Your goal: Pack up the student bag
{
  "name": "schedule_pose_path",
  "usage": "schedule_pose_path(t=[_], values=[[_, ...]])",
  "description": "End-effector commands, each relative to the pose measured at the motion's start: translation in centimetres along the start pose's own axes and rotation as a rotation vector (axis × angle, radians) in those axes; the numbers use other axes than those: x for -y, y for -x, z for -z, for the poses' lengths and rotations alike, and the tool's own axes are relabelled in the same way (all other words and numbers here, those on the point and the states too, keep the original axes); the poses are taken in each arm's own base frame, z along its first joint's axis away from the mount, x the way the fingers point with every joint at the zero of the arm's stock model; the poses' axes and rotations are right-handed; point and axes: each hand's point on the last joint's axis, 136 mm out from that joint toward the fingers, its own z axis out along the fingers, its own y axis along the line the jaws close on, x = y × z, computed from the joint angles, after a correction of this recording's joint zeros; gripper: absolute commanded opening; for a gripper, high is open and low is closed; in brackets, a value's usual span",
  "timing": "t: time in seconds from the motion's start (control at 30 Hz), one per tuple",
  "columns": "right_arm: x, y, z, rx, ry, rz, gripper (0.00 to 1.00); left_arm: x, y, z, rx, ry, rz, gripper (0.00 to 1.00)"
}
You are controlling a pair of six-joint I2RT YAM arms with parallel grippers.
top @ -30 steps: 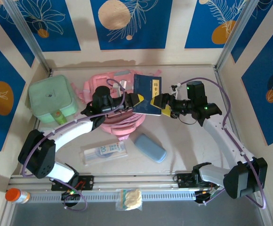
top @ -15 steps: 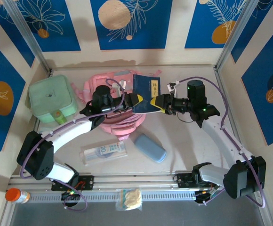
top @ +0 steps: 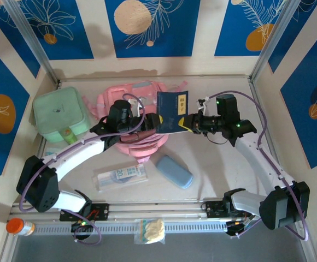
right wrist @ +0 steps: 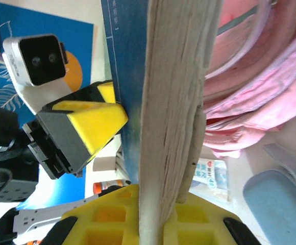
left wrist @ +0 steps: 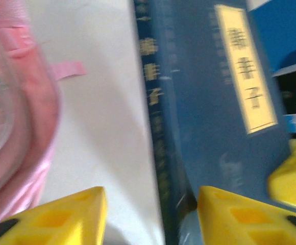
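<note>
One pink student bag (top: 108, 99) lies at the back of the tabletop (top: 218, 164) under the left end effector (top: 150, 123), whose two fingers stand apart, while the right end effector (top: 188, 123) squeezes tight on one blue book (top: 172, 112) beside the bag.

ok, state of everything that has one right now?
student bag, lying on table, book not inside
blue book, gripped by right end effector
right end effector, shut on blue book
left end effector, open, at the blue book
mint-green case, lid closed
light-blue case, closed, lying flat
orange-capped bottle, cap on
</note>
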Motion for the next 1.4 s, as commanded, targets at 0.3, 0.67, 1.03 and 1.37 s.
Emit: schedule_pose_path(t=[0.3, 0.67, 1.03, 1.37], values=[[3.6, -1.0, 3.6, 0.061, -0.14, -0.017, 0.0, -9.9, -1.8, 0.8, -0.233, 0.48, -0.578, 0.72], [6.0, -1.1, 4.0, 0.075, -0.159, -0.073, 0.0, -14.3, -1.3, -2.8, -0.37, 0.618, -0.694, 0.76], [6.5, -0.7, 4.4, 0.092, -0.17, -0.08, 0.0, -16.0, 0.8, -4.3, -0.344, 0.689, -0.728, 0.49], [6.7, -0.7, 3.9, 0.068, -0.142, -0.11, 0.0, -12.2, 5.5, -2.0, -0.203, 0.699, -0.804, 0.0]])
